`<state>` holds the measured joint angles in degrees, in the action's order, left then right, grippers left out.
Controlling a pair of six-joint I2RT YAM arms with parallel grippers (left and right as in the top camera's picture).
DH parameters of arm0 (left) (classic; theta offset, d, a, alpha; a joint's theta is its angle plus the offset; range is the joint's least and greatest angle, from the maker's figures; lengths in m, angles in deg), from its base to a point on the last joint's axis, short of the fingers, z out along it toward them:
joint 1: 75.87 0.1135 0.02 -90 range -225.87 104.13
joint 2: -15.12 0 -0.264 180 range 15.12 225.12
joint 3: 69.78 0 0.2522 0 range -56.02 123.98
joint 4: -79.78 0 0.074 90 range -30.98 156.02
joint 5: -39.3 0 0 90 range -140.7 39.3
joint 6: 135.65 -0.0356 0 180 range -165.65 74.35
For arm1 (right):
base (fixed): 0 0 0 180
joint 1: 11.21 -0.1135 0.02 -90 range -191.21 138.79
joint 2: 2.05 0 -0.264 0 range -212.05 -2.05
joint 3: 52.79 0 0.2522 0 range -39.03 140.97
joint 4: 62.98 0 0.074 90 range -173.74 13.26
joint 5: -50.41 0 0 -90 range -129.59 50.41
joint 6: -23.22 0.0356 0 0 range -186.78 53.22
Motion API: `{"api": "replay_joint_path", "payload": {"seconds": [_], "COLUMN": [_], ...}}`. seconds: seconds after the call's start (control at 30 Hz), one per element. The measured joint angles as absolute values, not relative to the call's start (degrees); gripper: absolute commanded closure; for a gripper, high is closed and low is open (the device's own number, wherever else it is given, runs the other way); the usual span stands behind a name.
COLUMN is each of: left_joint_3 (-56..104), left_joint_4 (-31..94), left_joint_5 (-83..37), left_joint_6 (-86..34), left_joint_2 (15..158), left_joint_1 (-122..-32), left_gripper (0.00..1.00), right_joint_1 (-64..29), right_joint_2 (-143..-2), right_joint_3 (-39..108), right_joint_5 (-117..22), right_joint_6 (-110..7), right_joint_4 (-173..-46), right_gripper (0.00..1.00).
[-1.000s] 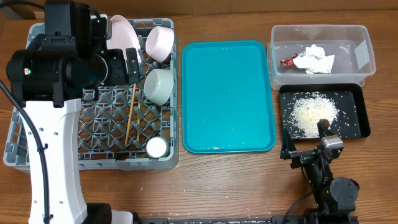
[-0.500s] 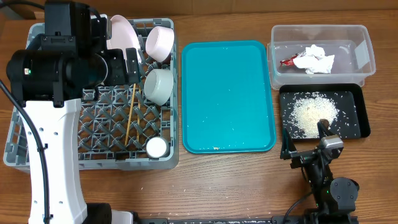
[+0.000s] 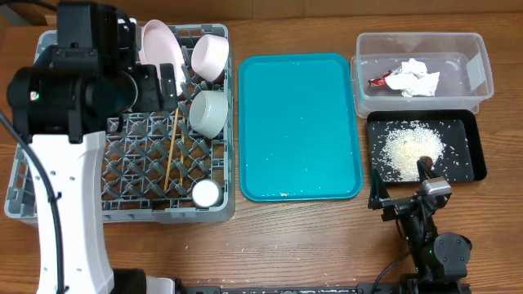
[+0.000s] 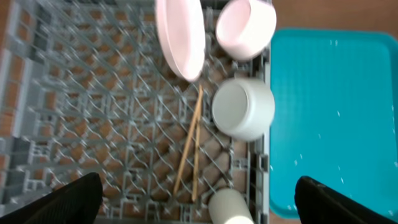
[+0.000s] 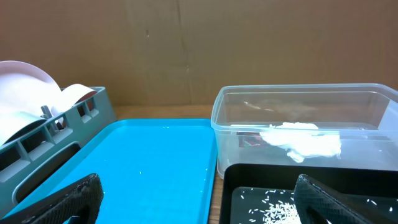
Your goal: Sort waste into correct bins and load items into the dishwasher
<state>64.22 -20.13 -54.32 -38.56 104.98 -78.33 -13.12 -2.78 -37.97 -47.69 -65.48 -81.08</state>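
Note:
The grey dish rack (image 3: 49, 175) holds the upright pink plate (image 3: 161, 51), pink bowl (image 3: 210, 55), grey-green bowl (image 3: 209, 113), chopsticks (image 3: 172, 151) and white cup (image 3: 206, 193). My left gripper (image 4: 199, 199) hangs open and empty above the rack floor. The clear tub (image 3: 482, 61) holds the napkin (image 3: 414, 79) and red-and-white wrapper (image 3: 379, 80). The black tray (image 3: 474, 155) holds rice (image 3: 413, 149) and a brown lump. My right gripper (image 3: 400, 184) is open and empty at the tray's near edge.
The teal serving tray (image 3: 298, 122) lies between the rack and the bins, with a few rice grains (image 3: 283, 193) near its front edge. The left arm (image 3: 78, 73) covers the rack's back left. Bare wooden table (image 3: 310, 245) runs along the front.
The left arm has drawn slightly back and left. Its dark fingers beside the pink plate still show overhead. The right arm has not moved.

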Motion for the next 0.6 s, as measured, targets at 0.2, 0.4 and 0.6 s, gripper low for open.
{"api": "replay_joint_path", "payload": {"seconds": [0.2,0.4,0.6], "left_joint_3": [55.5,34.4,6.3], "left_joint_4": [-9.0,8.9,30.2], "left_joint_5": [-55.5,-54.7,-50.6], "left_joint_6": [-38.8,-39.3,-40.7], "left_joint_2": [93.3,74.6,55.9], "left_joint_1": [-78.3,-78.3,-78.3], "left_gripper": [0.00,0.00,0.00], "right_joint_1": [-13.1,-13.1,-13.1], "right_joint_2": [-2.8,-2.8,-2.8], "right_joint_3": [-38.0,-38.0,-38.0], "right_joint_5": [-47.7,-47.7,-47.7], "right_joint_6": [-65.5,-65.5,-65.5], "right_joint_4": [-81.1,-81.1,-81.1], "right_gripper": [0.00,0.00,0.00]}}
